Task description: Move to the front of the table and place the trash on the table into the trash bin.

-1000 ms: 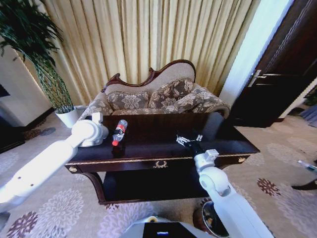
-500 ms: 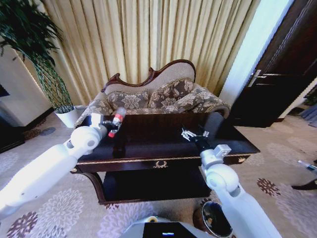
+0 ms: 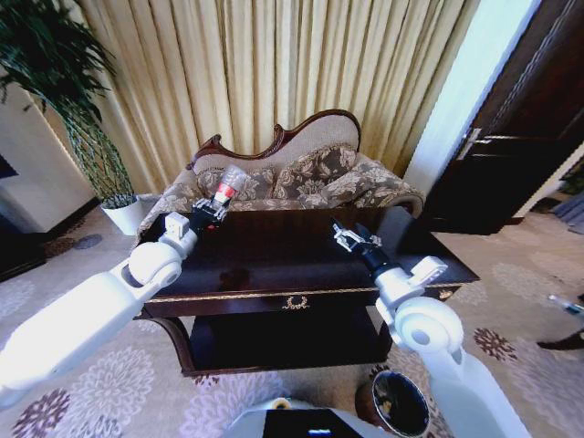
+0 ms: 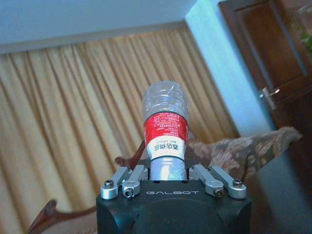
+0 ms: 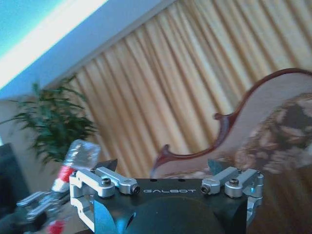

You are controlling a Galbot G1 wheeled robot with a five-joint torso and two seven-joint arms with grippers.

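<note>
Bottle (image 3: 227, 182): clamped in left gripper (image 3: 212, 208) above table (image 3: 292, 297); right gripper (image 3: 349, 239) spread, empty. Next: pass to right gripper.

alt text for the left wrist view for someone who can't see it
The left gripper is shut on a clear plastic bottle with a red label, holding it raised in front of gold pleated curtains. A floral sofa and a dark wooden door sit behind it.
</note>
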